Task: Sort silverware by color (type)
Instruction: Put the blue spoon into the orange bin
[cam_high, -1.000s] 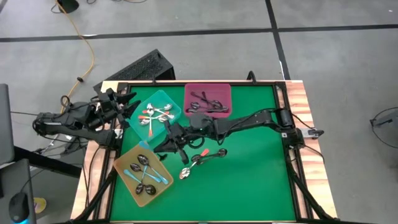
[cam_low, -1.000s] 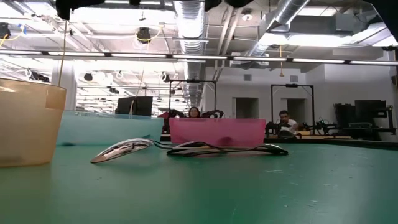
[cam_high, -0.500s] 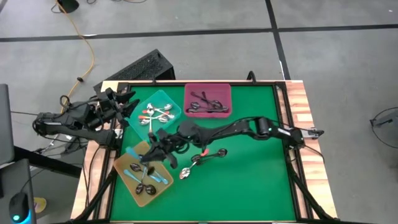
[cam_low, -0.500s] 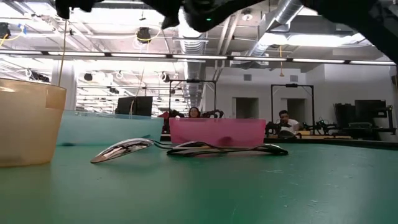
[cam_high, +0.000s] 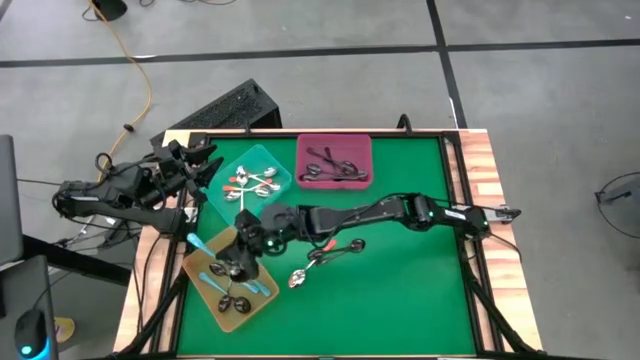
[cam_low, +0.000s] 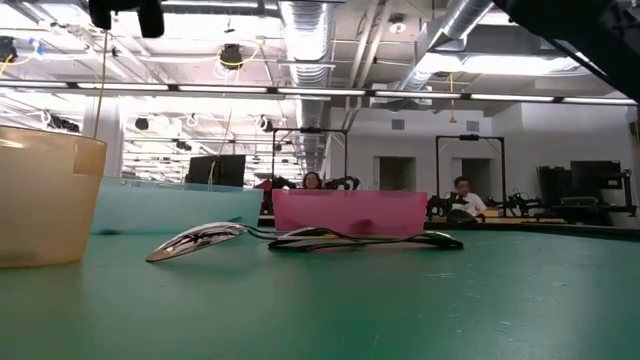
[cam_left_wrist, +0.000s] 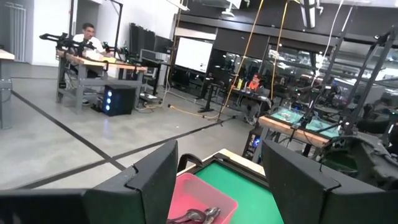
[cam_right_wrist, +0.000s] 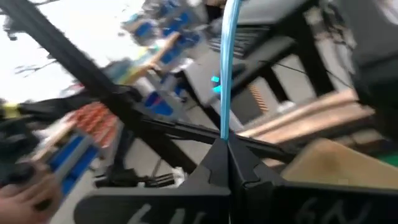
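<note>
Carrying a light-blue-handled spoon (cam_right_wrist: 224, 68) pinched between closed fingers, the right hand (cam_high: 243, 258) hangs over the yellow tray (cam_high: 203, 255) near the tabletop's front left corner; the right wrist view shows the blue handle standing straight out from the shut fingertips. This looks like the delivery step for one blue spoon, since that tray already holds other blue-handled spoons (cam_high: 218, 274). The next move likely calls for lowering a little and parting the fingers so the spoon drops inside the tray's walls, not across its rim. Three loose spoons (cam_high: 325, 255) lie on the green tabletop (cam_high: 400, 290) near its middle, not yet sorted. The teal tray (cam_high: 275, 160) with orange-handled spoons and the pink tray (cam_high: 333, 142) with dark ones sit toward the back edge. The left hand (cam_high: 205, 165) waits at the left edge, fingers partly open and holding nothing.
</note>
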